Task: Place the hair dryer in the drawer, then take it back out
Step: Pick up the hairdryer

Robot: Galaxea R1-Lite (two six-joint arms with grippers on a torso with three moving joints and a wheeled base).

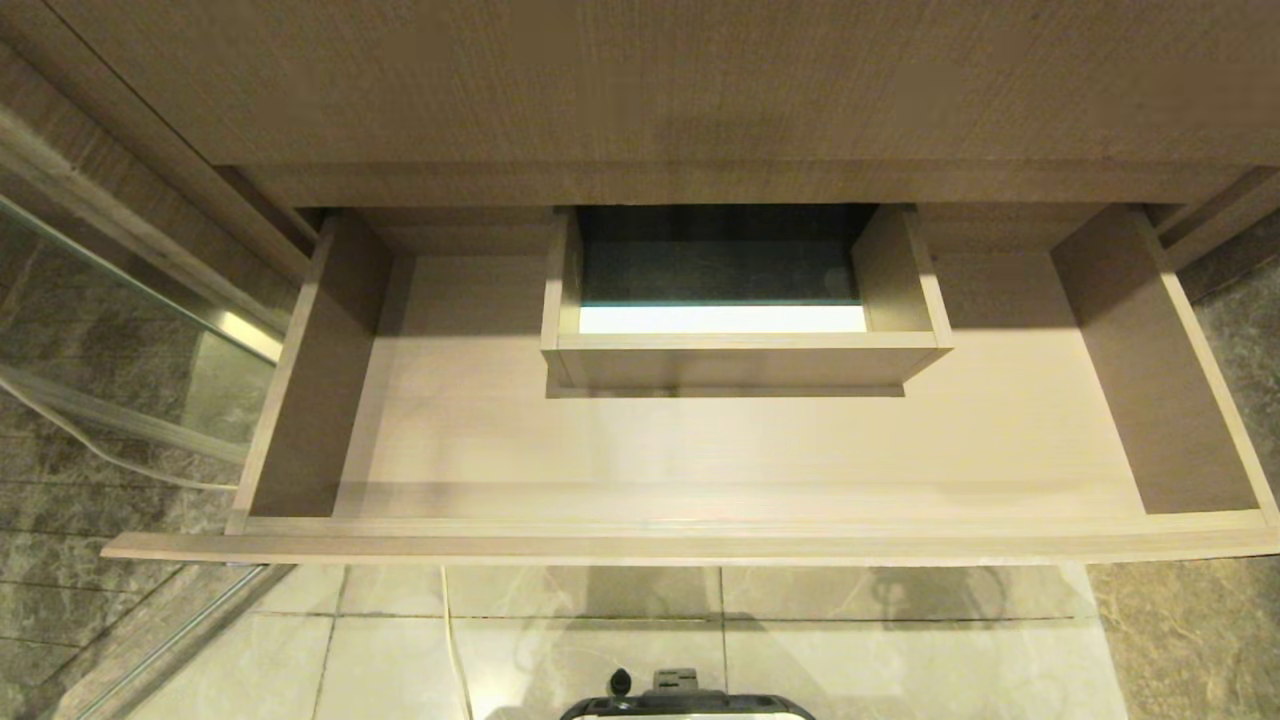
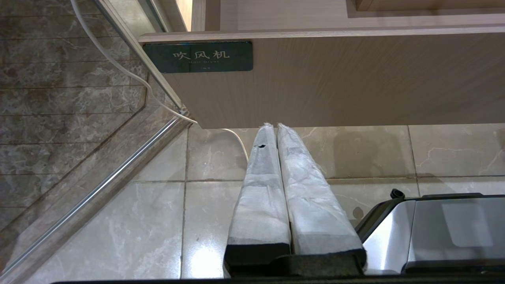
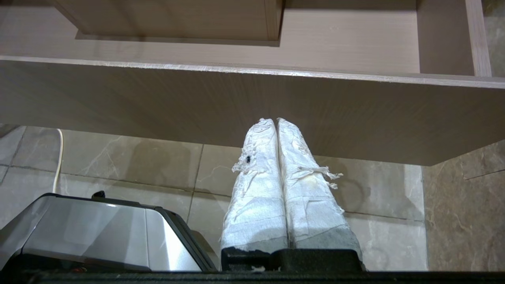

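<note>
The light wood-grain drawer (image 1: 700, 450) stands pulled out wide below the counter, its floor bare apart from a boxed cutout (image 1: 745, 355) at the back middle. The hair dryer is out of view. The drawer front (image 2: 335, 79) carries a small dark green label (image 2: 198, 56). Below that front panel, over the floor tiles, my left gripper (image 2: 275, 126) is shut with nothing between its white-wrapped fingers. My right gripper (image 3: 276, 121) is likewise shut and empty, just under the drawer front (image 3: 236, 102). Neither arm shows in the head view.
A glass shower panel with a metal rail (image 1: 120, 330) stands at the left of the drawer. A thin white cord (image 2: 118, 67) runs along the glass down to the tiled floor (image 1: 850, 640). The robot's dark and silver base (image 1: 685, 705) sits below the drawer front.
</note>
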